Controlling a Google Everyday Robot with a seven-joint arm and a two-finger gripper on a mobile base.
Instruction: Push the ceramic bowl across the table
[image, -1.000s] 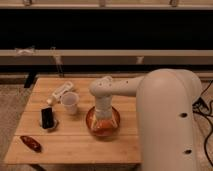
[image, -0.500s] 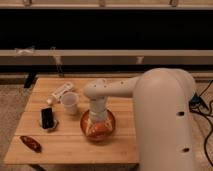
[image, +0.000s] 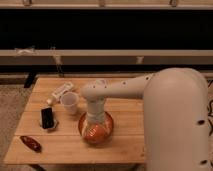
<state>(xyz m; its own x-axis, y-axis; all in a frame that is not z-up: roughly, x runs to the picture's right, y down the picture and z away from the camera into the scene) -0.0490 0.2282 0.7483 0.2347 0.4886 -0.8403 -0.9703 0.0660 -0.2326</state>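
Observation:
The ceramic bowl (image: 85, 130), glossy orange with a darker rim, sits on the light wooden table (image: 125, 145) near its middle, a little toward the front edge. My white arm reaches in from the right and bends down over the bowl. The gripper (image: 95, 131) points down into the bowl, inside its rim, and covers much of the bowl's inside. A small white cup (image: 70, 103) stands just left and behind the bowl, close to its rim.
A dark rectangular object (image: 47, 118) lies left of the bowl. A reddish-brown object (image: 31, 143) lies near the front left corner. A white flat item (image: 61, 91) lies at the back left. A dark wall with a rail runs behind the table.
The gripper and the bowl have shifted left across the table, closer to the white cup. The arm has swung left with them.

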